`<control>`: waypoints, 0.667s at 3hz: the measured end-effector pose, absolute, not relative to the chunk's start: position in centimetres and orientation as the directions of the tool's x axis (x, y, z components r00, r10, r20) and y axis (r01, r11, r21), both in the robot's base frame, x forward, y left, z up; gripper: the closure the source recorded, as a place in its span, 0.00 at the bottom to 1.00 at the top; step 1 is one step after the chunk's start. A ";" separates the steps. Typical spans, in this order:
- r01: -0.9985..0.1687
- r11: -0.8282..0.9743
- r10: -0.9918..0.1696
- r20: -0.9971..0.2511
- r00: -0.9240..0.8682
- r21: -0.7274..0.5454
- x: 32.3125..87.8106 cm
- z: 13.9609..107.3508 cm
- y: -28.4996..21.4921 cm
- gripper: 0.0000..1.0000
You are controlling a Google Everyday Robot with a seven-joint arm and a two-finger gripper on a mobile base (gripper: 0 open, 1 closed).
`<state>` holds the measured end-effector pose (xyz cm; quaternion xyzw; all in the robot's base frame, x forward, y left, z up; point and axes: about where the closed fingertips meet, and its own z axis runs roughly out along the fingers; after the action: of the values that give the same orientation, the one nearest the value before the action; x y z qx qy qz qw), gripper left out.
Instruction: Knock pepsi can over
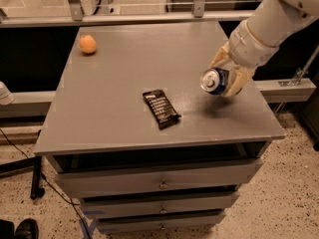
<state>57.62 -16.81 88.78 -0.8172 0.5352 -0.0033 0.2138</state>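
Observation:
The pepsi can (213, 80) is blue with a silver top. It is tilted almost onto its side, its top facing the camera, just above the right part of the grey table (124, 83). Its shadow falls on the table below it. My gripper (224, 77) reaches in from the upper right and is shut on the can, with one pale finger (220, 58) behind it and the other (239, 81) on its right side.
A flat black snack bar wrapper (160, 108) lies in the middle of the table, left of the can. An orange (87, 44) sits at the far left corner. Drawers (162, 183) are below the table top. The right table edge is close to the can.

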 end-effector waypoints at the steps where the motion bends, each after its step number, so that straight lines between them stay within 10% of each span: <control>1: -0.813 -0.474 -0.850 -0.068 0.523 -0.338 54.8 87.4 -17.6 1.00; 2: -0.773 -0.550 -0.814 -0.004 0.581 -0.316 52.8 86.7 -17.3 0.82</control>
<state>52.78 -17.26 86.71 -0.8774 0.4523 -0.0716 0.1433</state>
